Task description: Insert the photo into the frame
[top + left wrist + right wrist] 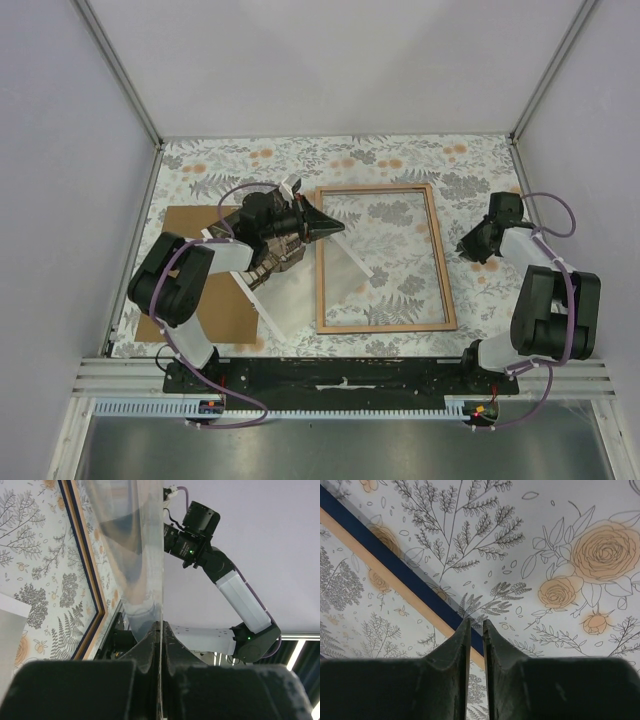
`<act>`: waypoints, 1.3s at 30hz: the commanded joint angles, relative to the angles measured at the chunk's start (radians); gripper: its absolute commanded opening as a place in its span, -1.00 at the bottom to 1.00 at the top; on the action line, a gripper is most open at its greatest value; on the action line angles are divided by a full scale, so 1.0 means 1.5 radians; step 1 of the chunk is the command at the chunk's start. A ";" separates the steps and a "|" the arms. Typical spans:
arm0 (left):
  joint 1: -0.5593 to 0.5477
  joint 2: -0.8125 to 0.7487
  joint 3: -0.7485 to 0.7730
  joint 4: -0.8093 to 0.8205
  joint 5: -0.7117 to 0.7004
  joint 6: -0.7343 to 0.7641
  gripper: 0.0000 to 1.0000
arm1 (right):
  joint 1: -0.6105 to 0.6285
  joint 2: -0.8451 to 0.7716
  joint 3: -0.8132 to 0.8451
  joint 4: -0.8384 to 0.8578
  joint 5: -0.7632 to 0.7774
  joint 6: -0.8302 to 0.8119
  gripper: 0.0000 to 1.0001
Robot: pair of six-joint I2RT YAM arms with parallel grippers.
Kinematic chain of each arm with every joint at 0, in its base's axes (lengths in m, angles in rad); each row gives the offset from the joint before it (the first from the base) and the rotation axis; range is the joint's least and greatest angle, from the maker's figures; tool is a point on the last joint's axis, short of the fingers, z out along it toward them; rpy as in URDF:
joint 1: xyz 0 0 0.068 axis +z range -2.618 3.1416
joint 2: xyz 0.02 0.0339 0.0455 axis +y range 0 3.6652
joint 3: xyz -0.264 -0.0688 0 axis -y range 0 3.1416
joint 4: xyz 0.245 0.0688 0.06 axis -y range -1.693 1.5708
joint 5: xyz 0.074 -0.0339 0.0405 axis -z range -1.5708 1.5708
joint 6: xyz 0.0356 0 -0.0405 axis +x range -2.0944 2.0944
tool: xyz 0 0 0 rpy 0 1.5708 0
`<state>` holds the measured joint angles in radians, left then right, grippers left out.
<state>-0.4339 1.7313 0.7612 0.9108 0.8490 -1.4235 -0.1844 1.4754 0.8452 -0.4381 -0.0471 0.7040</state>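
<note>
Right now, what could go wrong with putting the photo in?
The left gripper pinches the clear sheet at one edge only; the thin sheet may sag or slip. It crosses the left rail of the frame and could catch there. The right gripper, near the right rail, might nudge the frame.

Frame point(441, 255): smooth light wood-look back, dark blue front, clear glossy glass. Photo point(295, 300): thin paper, plain white reverse, slight sheen. Backing panel point(190, 250): matt brown fibreboard. Table cover point(400, 160): matt floral print.
</note>
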 commanded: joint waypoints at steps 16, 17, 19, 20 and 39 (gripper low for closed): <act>0.031 -0.010 -0.007 0.011 0.032 0.054 -0.96 | 0.033 0.048 -0.073 0.011 -0.035 0.057 -0.72; 0.034 -0.012 -0.006 -0.004 0.033 0.064 -0.96 | 0.039 0.047 -0.077 0.013 -0.033 0.061 -0.72; 0.039 -0.014 -0.004 -0.020 0.035 0.079 -0.96 | 0.053 0.041 -0.091 0.014 -0.033 0.069 -0.73; 0.039 -0.015 -0.005 -0.023 0.035 0.080 -0.96 | 0.057 0.038 -0.097 0.016 -0.035 0.074 -0.73; 0.040 0.020 0.008 -0.020 0.040 0.087 -0.96 | 0.056 0.034 -0.063 0.028 -0.028 0.032 -0.45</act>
<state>-0.3737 1.7473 0.7506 0.8421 0.8921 -1.3300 -0.0826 1.4902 0.7136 -0.3485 -0.1417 0.7994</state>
